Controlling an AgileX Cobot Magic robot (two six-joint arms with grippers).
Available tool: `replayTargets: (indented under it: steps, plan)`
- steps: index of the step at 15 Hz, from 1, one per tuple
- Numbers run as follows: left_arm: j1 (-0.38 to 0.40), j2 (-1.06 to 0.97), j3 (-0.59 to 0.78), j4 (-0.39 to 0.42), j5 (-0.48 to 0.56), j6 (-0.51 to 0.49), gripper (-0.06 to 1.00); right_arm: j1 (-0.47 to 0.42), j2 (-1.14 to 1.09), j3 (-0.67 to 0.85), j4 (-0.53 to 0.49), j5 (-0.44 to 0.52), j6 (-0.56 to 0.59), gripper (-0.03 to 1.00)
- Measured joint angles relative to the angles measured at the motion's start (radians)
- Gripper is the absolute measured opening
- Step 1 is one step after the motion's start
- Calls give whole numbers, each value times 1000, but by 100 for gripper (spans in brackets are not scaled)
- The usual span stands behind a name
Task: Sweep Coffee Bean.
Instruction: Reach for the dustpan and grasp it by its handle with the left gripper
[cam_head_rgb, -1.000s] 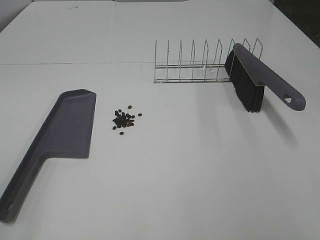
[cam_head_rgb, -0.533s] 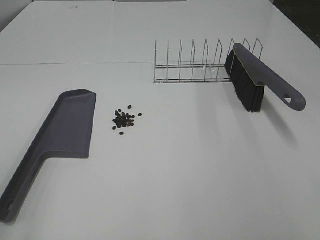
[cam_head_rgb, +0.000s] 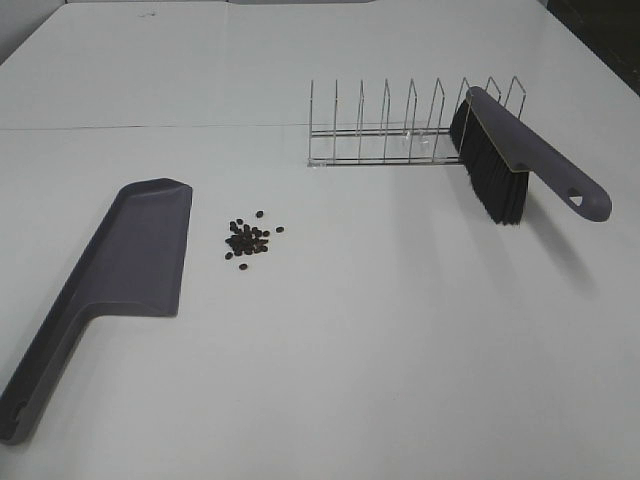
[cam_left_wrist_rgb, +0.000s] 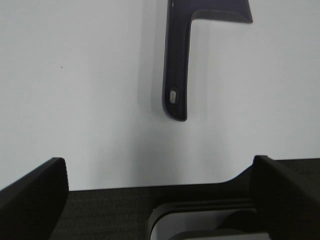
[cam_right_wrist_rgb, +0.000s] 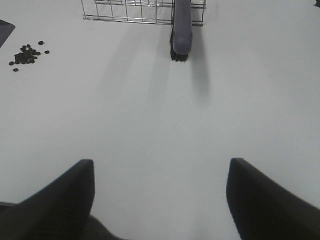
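Coffee beans light, hard, will roll: I'd sweep gently, gripping the brush by its stiff handle. Left gripper and right gripper apart, empty.

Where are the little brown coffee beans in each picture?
Exterior high: the pile of small dark brown coffee beans lies just right of the grey plastic dustpan.
Left wrist: not in it.
Right wrist: the beans lie beyond one end of the silver wire rack.
Shared landmark: the wire rack.
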Motion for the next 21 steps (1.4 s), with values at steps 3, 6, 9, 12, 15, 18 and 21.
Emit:
replayTargets:
  steps: [3,6,9,12,15,18,21]
  plan:
    - [0,161,-11,0,-5,-5,88,0,0,0,0,0,0,61]
    - [0,377,-107,-3,-114,-8,88,0,0,0,0,0,0,61]
    - [0,529,-191,-17,-127,-4,86,0,0,0,0,0,0,61]
    - [0,710,-273,-24,-139,7,85,0,0,0,0,0,0,61]
    - [-53,891,-331,-24,-200,11,84,0,0,0,0,0,0,61]
    - [-66,1008,-334,-28,-235,0,82,0,0,0,0,0,0,61]
    - [-66,1115,-334,-28,-306,-7,79,0,0,0,0,0,0,61]
